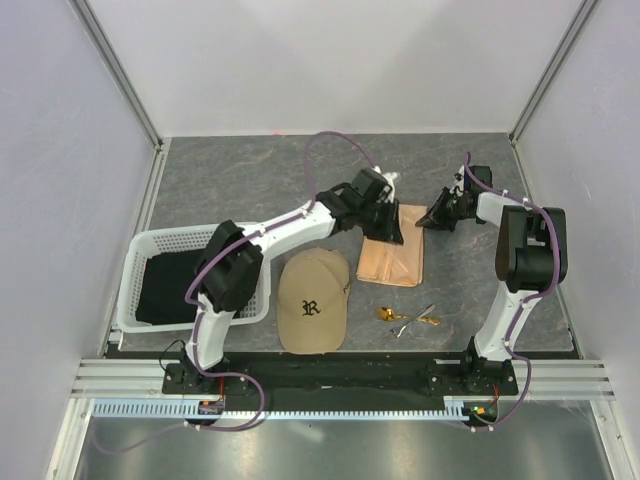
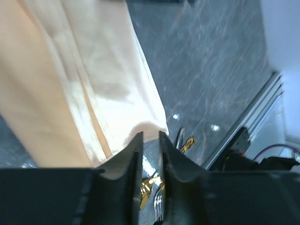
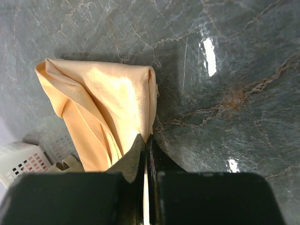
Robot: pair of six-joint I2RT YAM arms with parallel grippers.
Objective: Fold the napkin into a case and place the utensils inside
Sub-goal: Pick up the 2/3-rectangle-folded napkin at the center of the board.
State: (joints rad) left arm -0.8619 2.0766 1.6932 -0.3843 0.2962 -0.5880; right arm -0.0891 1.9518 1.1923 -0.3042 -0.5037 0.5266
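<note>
The peach-orange napkin [image 1: 395, 258] lies folded into a broad rectangle on the grey table, right of the cap. My right gripper [image 1: 433, 220] is shut on its far right corner; in the right wrist view [image 3: 146, 138] a thin edge of the napkin [image 3: 108, 98] runs between the pads. My left gripper [image 1: 386, 226] hovers over the far left part. In the left wrist view [image 2: 150, 135] its jaws stand slightly apart with nothing between them, their tips at the edge of the napkin [image 2: 70, 84]. The utensils, a gold spoon [image 1: 388, 314] and silvery pieces [image 1: 421, 312], lie near the front; they also show between the jaws [image 2: 146, 186].
A tan baseball cap [image 1: 313, 300] lies left of the napkin. A white basket [image 1: 140, 262] holding a black cloth [image 1: 165, 285] stands at the left. Metal rails run along the front and side table edges.
</note>
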